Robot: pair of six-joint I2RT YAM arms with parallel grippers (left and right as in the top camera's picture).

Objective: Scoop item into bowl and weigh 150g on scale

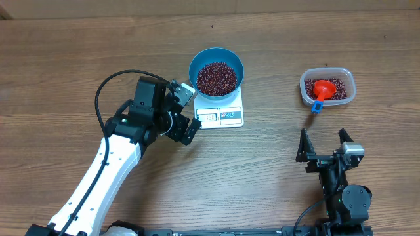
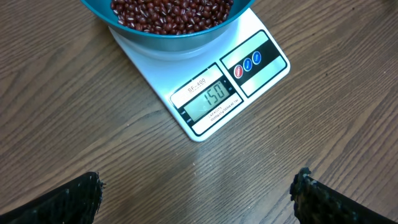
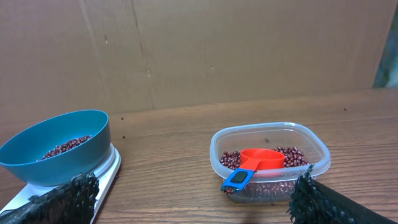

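Wooden tabletop (image 1: 79, 52) carries the scale (image 1: 221, 117) with the blue bowl (image 1: 216, 60) of beans (image 1: 216, 78) on it, and its display (image 2: 208, 101) reads the target weight, so I judge the job now is to add nothing and keep clear of the scale. Seen from overhead, the left gripper (image 1: 188, 111), jaws wide apart and empty, sits just beside it, bowl at one o'clock; the right gripper (image 1: 323, 145), also spread and empty, has the tub (image 1: 350, 80) and scoop (image 1: 323, 87) at twelve.

A round, bright blue bowl (image 1: 216, 54) stands upright on the far half of a small, flat white scale (image 1: 231, 117). Dark red-brown beans (image 1: 216, 78) lie heaped inside it. The scale's display (image 2: 214, 98) (beside three round buttons) reads 150.
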